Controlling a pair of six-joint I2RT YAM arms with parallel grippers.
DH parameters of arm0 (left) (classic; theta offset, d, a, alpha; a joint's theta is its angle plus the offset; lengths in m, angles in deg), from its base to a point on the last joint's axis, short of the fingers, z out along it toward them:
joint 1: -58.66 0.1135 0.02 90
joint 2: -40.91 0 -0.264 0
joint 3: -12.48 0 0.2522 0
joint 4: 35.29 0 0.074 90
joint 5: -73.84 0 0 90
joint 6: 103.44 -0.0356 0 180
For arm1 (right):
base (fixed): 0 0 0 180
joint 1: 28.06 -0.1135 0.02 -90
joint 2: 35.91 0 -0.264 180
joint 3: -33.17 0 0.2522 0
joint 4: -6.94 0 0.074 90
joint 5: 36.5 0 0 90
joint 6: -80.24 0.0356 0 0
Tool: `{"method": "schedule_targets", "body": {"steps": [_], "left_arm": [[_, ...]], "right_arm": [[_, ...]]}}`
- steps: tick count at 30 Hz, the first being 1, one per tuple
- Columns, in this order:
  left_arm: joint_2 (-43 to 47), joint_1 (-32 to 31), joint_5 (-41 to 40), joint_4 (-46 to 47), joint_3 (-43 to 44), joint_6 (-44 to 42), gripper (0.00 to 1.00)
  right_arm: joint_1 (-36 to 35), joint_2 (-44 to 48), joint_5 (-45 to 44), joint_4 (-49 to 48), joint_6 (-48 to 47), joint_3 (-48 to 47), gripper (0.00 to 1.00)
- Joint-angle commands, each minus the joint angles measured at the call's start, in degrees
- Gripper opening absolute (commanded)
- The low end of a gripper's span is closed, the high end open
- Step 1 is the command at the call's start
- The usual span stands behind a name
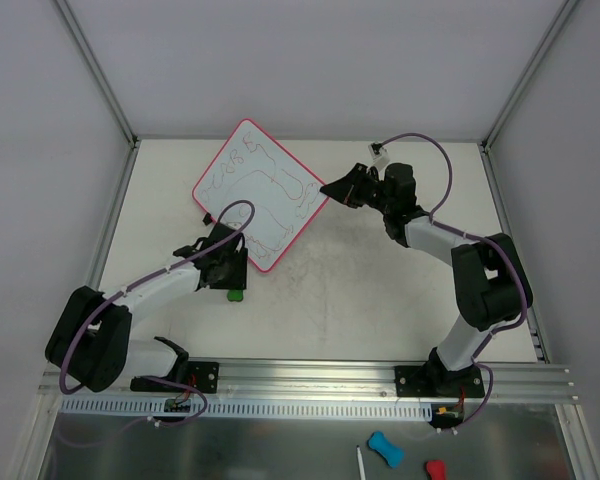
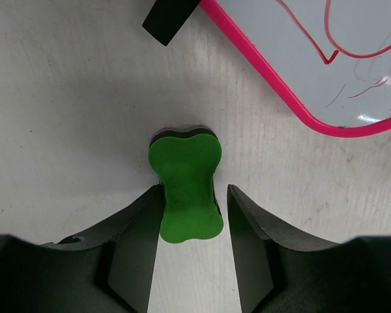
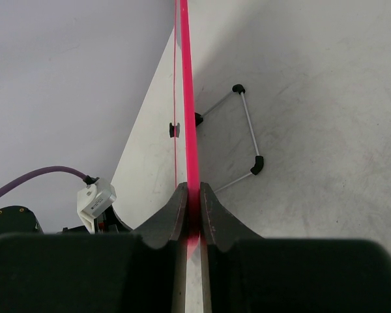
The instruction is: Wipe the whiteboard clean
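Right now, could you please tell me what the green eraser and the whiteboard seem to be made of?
The eraser looks like foam: matte green top over a dark layer. The whiteboard is a smooth white sheet, probably coated; its pink rim looks plastic.

The whiteboard (image 1: 261, 195) lies toward the far left corner of the desk (image 1: 380, 290), turned so that its corners point at the desk's edges. Its right corner sits clamped between the fingers of the right gripper (image 1: 338, 190). A wire stand (image 3: 247, 130) sits under the board. Just before the board's near corner (apart from its rim) the eraser (image 1: 236, 294) lies on the desk, its near end between the spread fingers of the left gripper (image 2: 194, 189).
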Motion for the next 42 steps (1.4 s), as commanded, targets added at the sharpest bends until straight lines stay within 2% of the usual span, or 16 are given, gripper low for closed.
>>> {"method": "schedule_targets", "body": {"steps": [1, 13, 17, 18, 19, 25, 31, 34, 37, 40, 42], "left_arm": [[-1.0, -0.4, -0.2, -1.3, 2.2, 0.6, 0.44], [-1.8, -0.4, -1.7, -2.3, 2.9, 1.4, 0.30], [0.7, -0.5, -2.0, -2.2, 2.6, 1.7, 0.15], [1.3, -0.4, -1.7, -2.2, 2.9, 1.5, 0.04], [2.7, -0.4, -0.5, -2.2, 3.2, 1.3, 0.00], [7.9, -0.4, 1.6, -2.0, 9.0, 1.4, 0.00], [13.2, -0.4, -10.8, -1.9, 17.2, 1.1, 0.00], [11.5, -0.2, -15.2, -1.7, 22.5, -2.5, 0.00], [7.6, 0.1, -15.4, -1.2, 26.1, -7.0, 0.00], [4.6, 0.8, -17.2, -0.8, 27.7, -4.9, 0.00], [3.5, 3.3, -9.8, 3.2, 27.0, -5.2, 0.00]], "right_arm": [[-0.4, -1.1, 0.9, -0.4, 0.0, -2.0, 0.00], [-0.3, -1.2, 1.0, -0.4, 0.1, -2.0, 0.00], [-0.3, -1.3, 1.1, -0.4, 0.3, -2.1, 0.00], [-0.2, -1.4, 1.1, -0.4, 0.3, -2.1, 0.00], [-0.1, -1.4, 1.2, -0.4, 0.3, -2.1, 0.00], [-0.1, -1.6, 1.5, -0.4, 0.3, -2.3, 0.00], [0.0, -2.0, 2.2, -0.2, 0.5, -2.7, 0.00], [0.1, -1.8, 1.8, -0.2, 0.4, -2.7, 0.00], [0.2, -1.5, 1.6, -0.2, 0.4, -2.5, 0.00], [0.1, -1.4, 1.6, -0.3, 0.3, -2.6, 0.00], [0.1, -1.6, 1.7, -0.3, 0.4, -2.7, 0.00]]}}
